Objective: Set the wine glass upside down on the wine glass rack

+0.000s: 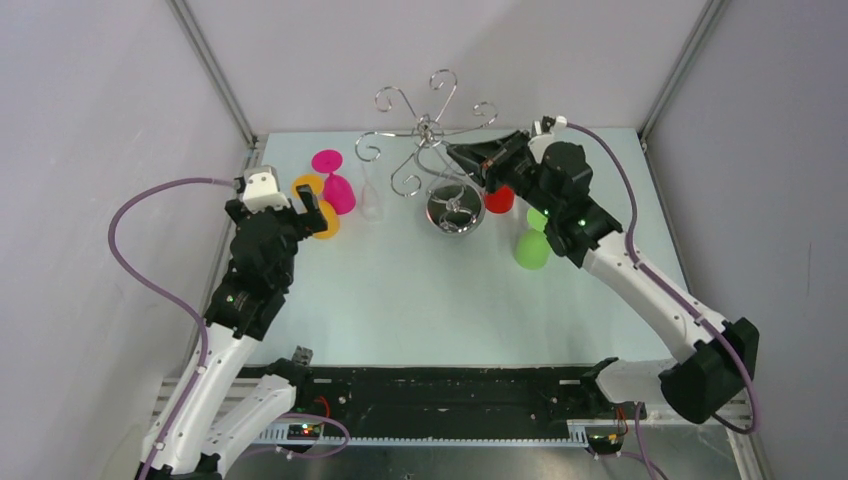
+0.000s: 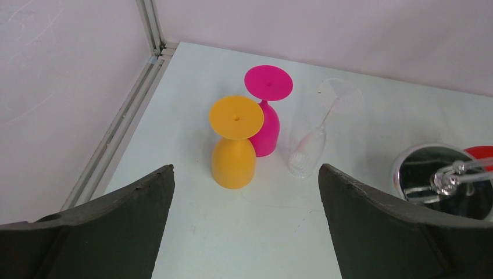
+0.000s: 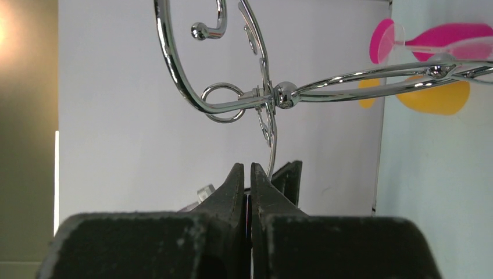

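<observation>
Top external view has the wine glass rack (image 1: 428, 128) with nothing hanging on it, so the job looks barely started to me. The right gripper (image 1: 458, 153) is pinched fully closed and sits up among the rack's curled arms on its right side. In the right wrist view one chrome wire runs down right to the fingertips, and I honestly can't tell if it's touching or nipped. That's my first worry: any sideways drift there could drag or tip the rack, which looks tall and top-heavy on that round base, and the red glass (image 1: 499, 200) and green glass (image 1: 532, 248) just right of it would go too. The left gripper (image 1: 312, 208) is spread wide and empty, well left of the rack, aimed at the orange wine glass (image 2: 234, 156), which stands bowl-down on the table with its foot up. The pink glass (image 2: 267, 131) is right against it on the rack side, and the clear glass (image 2: 307, 152) is just beyond that, nearer the rack and easy to miss. With jaws that wide, my guess is the inner finger clips the pink one on the way in and knocks it into the clear one. A smooth rounded bowl might also squirt out of a pinch, and a tilted hold would make sliding the foot into a curl tricky.
</observation>
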You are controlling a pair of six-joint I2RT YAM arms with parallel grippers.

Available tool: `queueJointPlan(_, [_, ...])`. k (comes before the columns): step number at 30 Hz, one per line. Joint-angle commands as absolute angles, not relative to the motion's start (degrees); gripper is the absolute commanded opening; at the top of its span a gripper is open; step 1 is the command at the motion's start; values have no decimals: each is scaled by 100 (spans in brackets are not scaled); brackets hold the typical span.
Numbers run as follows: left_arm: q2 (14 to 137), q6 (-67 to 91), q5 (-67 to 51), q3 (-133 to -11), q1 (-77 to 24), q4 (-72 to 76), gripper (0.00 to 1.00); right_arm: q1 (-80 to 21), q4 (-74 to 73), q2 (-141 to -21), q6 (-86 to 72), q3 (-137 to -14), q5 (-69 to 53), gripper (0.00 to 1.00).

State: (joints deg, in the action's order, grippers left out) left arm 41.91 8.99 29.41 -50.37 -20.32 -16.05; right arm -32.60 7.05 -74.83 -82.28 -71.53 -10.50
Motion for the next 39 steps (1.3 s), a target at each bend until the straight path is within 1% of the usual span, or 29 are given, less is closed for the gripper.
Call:
queueJointPlan(1, [4155,949,3033,-4981,-1970,-1534,98,-3459,2185,-6495,-8123,-7156,-803,0])
queueJointPlan(7, [4157,974,3015,-4978,-1933,-1534,98,-3730,1675,-5997,-7953,-7032,-522,0])
queueJointPlan(12, [4162,988,3000,-4983,-1890,-1534,98,-4180,1384,-5653,-7797,-6871,-85,0])
queueJointPlan(18, [4198,1019,2915,-4992,-1857,-1530,98,-4637,1551,-5419,-7754,-6531,347,0])
queueJointPlan(23, [4209,1028,2883,-4984,-1823,-1529,98,-4909,1604,-5340,-7756,-6361,459,0])
queueJointPlan(33, [4238,1020,2843,-4991,-1765,-1534,98,-5123,1722,-5160,-7927,-5860,644,0])
queueJointPlan(39, [4254,1028,2821,-4992,-1728,-1529,98,-5254,1852,-5233,-8053,-5768,657,0])
